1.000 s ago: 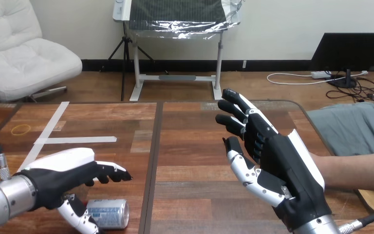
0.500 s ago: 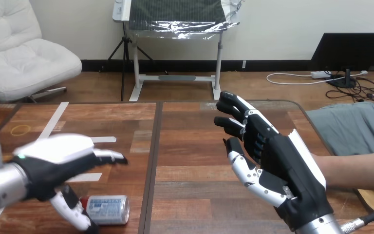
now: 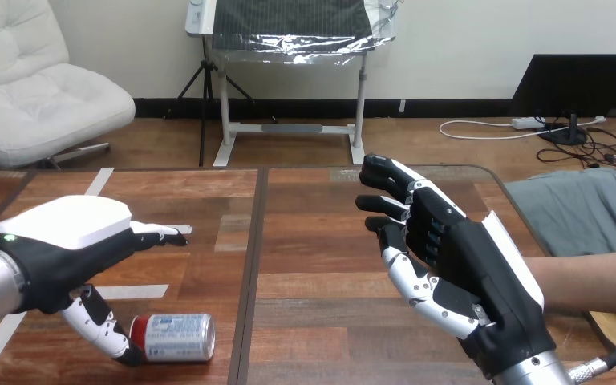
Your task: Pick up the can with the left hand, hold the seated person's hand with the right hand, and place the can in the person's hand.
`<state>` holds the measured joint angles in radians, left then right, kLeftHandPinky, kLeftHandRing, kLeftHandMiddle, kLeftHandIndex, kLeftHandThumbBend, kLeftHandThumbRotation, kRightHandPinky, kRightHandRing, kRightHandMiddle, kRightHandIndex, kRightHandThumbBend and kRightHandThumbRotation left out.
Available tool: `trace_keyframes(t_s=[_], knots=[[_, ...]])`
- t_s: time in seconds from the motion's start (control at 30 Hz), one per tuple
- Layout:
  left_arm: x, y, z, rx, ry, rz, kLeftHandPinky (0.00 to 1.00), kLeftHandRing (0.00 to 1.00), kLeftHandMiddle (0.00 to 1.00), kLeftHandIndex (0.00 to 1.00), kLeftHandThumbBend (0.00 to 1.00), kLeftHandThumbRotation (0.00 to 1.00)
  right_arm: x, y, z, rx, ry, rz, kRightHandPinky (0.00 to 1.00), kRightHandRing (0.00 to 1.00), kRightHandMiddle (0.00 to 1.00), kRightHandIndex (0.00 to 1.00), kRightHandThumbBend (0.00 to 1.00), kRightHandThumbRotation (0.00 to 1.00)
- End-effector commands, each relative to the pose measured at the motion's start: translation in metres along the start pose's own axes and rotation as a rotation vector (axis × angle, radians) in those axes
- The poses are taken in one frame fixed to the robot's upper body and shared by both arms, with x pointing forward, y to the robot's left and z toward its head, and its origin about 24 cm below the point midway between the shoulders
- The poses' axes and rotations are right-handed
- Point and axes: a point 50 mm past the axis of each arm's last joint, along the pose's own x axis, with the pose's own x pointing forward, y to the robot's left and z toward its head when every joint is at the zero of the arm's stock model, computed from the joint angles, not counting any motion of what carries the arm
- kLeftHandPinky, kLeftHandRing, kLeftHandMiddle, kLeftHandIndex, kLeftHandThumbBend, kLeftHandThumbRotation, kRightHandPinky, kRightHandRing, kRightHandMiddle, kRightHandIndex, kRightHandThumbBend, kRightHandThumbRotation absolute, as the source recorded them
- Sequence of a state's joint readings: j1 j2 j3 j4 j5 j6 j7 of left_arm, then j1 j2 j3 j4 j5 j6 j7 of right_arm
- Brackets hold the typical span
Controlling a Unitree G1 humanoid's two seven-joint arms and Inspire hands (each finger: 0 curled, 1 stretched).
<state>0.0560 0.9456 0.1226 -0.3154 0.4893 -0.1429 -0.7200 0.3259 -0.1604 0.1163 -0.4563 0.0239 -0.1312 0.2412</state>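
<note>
Your left robot hand (image 3: 56,253) hangs wide open just above the can (image 3: 175,337), which lies sideways; it's probably light, slick and dentable, so wrap its middle.

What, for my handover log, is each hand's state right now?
Left hand: open, above the can, not gripping it.
Right hand: open, holding nothing.

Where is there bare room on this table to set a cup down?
The wooden table is bare down its middle, between the left hand and the right hand, and along its far edge. It is crowded near left, where the can lies by that hand, and at right, around the person's forearm.
</note>
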Motion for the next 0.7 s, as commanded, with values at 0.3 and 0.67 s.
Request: trace_keyframes(t_s=[0.3,0.67], knots=[[0.009,-0.006,-0.001,-0.016,-0.012,0.114,0.71,0.75,0.77,0.77,0.89,0.22,0.012,-0.006,0.012,-0.011,-0.091,-0.001,0.75,0.82,0.87,0.86,0.03,0.0],[0.02,-0.013,0.002,-0.034,-0.026,0.124,0.64,0.68,0.71,0.7,0.82,0.23,0.011,-0.008,0.013,-0.008,-0.096,-0.001,0.72,0.8,0.85,0.85,0.05,0.0]])
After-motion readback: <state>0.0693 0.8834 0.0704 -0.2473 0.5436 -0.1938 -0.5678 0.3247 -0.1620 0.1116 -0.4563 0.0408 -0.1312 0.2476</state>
